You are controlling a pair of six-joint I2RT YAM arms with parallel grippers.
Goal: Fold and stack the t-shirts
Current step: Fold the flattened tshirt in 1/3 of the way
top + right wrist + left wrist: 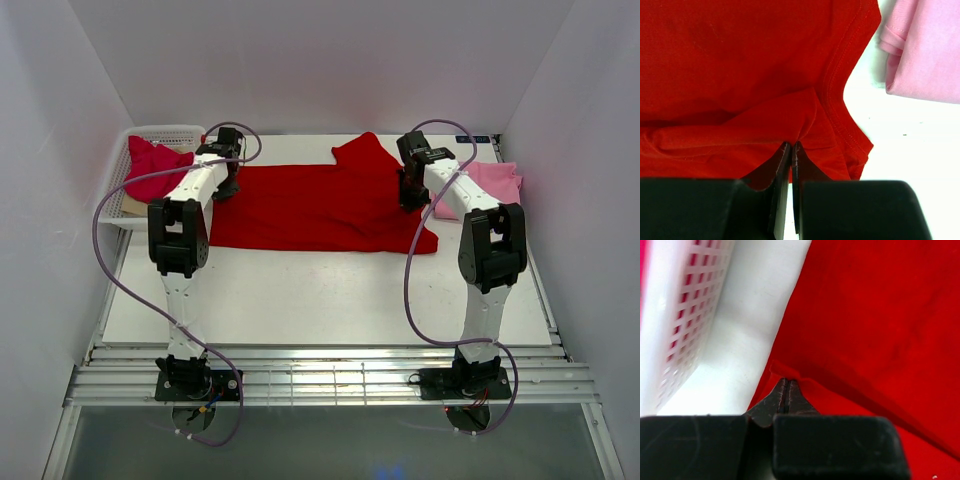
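- Nearest you, the white table [330, 290] carries two arms, one on each side, both reaching away from you.
- You have several t-shirts, and the bright red t-shirt [320, 205] is the one laid out across the middle of the table, with one sleeve pointing to the far side.
- Your left gripper [786, 382] is closed, pinching a small raised fold at that shirt's left edge, just beside the basket.
- Your right gripper [791, 145] is closed too, clamped on a bunched fold near the shirt's right side, close to a stitched hem.
- Further back on the right, the light pink t-shirt [492, 180] lies folded, just beside the red one.
- At the far left stands one white mesh basket [165, 131], with the crimson t-shirt [150, 165] crumpled inside it.
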